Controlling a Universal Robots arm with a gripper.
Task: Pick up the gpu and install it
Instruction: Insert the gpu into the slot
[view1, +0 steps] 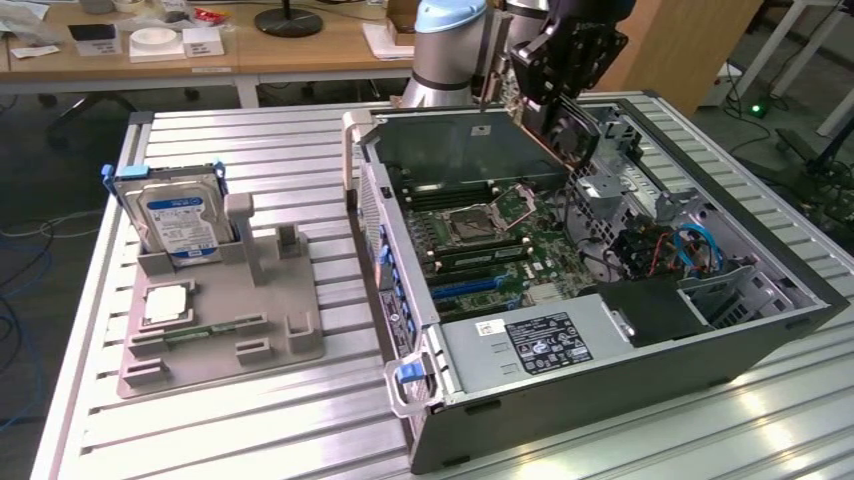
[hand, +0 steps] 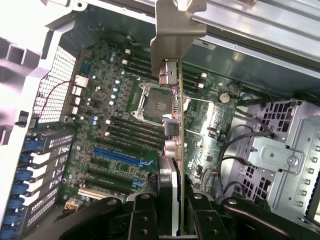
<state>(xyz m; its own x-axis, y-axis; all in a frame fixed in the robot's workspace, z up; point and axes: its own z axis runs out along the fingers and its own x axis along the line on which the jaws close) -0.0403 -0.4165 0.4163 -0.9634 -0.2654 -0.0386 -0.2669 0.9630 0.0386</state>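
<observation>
My gripper (view1: 563, 92) hangs over the open computer case (view1: 400, 250), shut on the gpu (view1: 567, 130). The card hangs tilted above the case's rear part, clear of the motherboard (view1: 487, 240). In the wrist view the gpu (hand: 176, 130) is edge-on, a thin green card with its silver end bracket (hand: 175, 30) pointing away from me. The black fingers (hand: 145, 217) clamp it from both sides. Below the card lie the CPU socket (hand: 155, 102) and the blue expansion slot (hand: 117, 157).
On the exterior view's left, a grey fixture (view1: 267, 320) holds a hard drive (view1: 180, 220), a memory stick (view1: 214, 328) and a square chip (view1: 167, 303). Inside the case are a power supply (view1: 534, 340), blue cables (view1: 694, 250) and drive cages (hand: 285, 150).
</observation>
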